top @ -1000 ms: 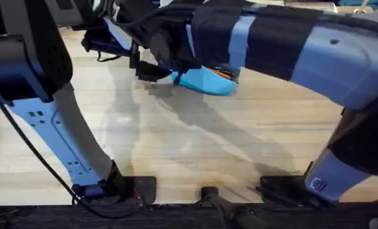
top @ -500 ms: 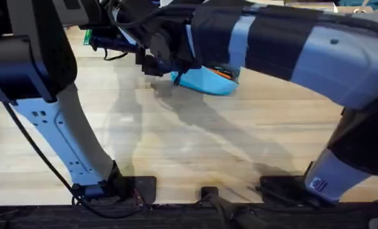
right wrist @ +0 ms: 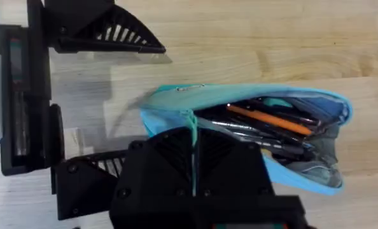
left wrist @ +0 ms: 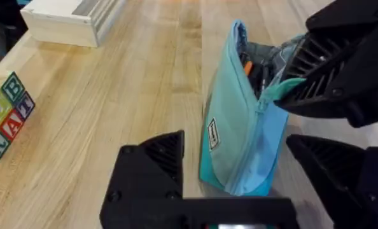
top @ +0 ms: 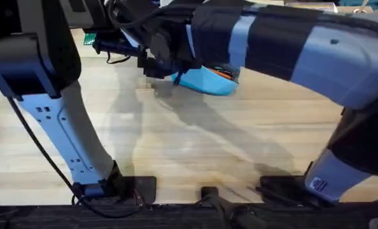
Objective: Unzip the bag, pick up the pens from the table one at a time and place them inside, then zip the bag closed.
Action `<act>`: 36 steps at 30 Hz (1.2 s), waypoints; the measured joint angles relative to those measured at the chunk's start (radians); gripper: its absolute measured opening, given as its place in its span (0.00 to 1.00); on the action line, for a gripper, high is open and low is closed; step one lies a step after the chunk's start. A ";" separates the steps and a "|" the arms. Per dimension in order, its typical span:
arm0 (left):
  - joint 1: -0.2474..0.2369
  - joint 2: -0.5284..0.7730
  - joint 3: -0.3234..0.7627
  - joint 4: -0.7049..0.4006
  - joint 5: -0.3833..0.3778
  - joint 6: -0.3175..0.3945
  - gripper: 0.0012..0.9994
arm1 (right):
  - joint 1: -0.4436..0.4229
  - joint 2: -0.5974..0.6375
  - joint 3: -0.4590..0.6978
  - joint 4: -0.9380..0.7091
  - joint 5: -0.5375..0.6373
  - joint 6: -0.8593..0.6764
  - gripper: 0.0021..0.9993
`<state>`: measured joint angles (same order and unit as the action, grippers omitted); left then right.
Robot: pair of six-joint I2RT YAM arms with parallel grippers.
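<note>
- At the far left of the left wrist view, lettered toy blocks (left wrist: 1, 117) stand on the desk (left wrist: 112, 95), and a white box (left wrist: 68, 19) lies farther back.
- The left claw (left wrist: 240, 184) is spread wide, one black finger on each side of the bag's near end, neither clearly touching it.
- In the overhead view the left arm (top: 49, 121) rises from the lower left and reaches to the far middle of the desk.
- The bag (top: 205, 79) sits just right of that claw on the pale wood, light blue, with its mouth gaping at one end.
- The pens lie inside the open bag: the orange pen (right wrist: 268, 119) on top, the black pen (right wrist: 265, 137) beside it against the dark lining.
- The right claw (right wrist: 192, 137) is pressed together, pinching the teal zipper pull (left wrist: 281, 86) at the bag's seam.
- The right arm (top: 291, 44) crosses the top of the overhead view from the lower right.
</note>
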<state>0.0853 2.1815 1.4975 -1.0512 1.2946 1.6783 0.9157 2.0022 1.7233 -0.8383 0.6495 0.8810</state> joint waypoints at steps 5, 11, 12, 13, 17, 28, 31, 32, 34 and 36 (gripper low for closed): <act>-0.001 0.000 0.000 -0.026 0.000 -0.003 0.99 | 0.000 0.000 0.000 0.000 0.000 0.000 0.03; -0.001 0.000 0.000 -0.026 0.000 -0.003 0.99 | 0.000 0.000 0.000 0.000 0.000 0.000 0.03; -0.001 0.000 0.000 -0.026 0.000 -0.003 0.99 | 0.000 0.000 0.000 0.000 0.000 0.000 0.03; -0.001 0.000 0.000 -0.026 0.000 -0.003 0.99 | 0.000 0.000 0.000 0.000 0.000 0.000 0.03; -0.001 0.000 0.000 -0.026 0.000 -0.003 0.99 | 0.000 0.000 0.000 0.000 0.000 0.000 0.03; -0.001 0.000 0.000 -0.019 0.000 -0.010 0.35 | 0.000 0.000 0.000 0.000 0.000 0.000 0.03; -0.002 0.000 0.000 -0.023 0.000 -0.011 0.19 | 0.000 0.000 0.000 0.000 0.000 0.000 0.03; -0.003 0.000 0.000 -0.025 0.000 -0.011 0.14 | 0.000 0.000 0.000 0.000 0.000 0.000 0.03; -0.005 0.000 0.000 -0.026 0.000 -0.010 0.06 | 0.000 0.000 0.000 0.000 0.000 0.000 0.03; -0.005 0.000 0.000 -0.026 0.000 -0.011 0.04 | 0.000 0.000 0.000 0.000 0.000 0.000 0.03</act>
<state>0.0799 2.1815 1.4971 -1.0775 1.2949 1.6676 0.9157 2.0022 1.7233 -0.8379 0.6495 0.8810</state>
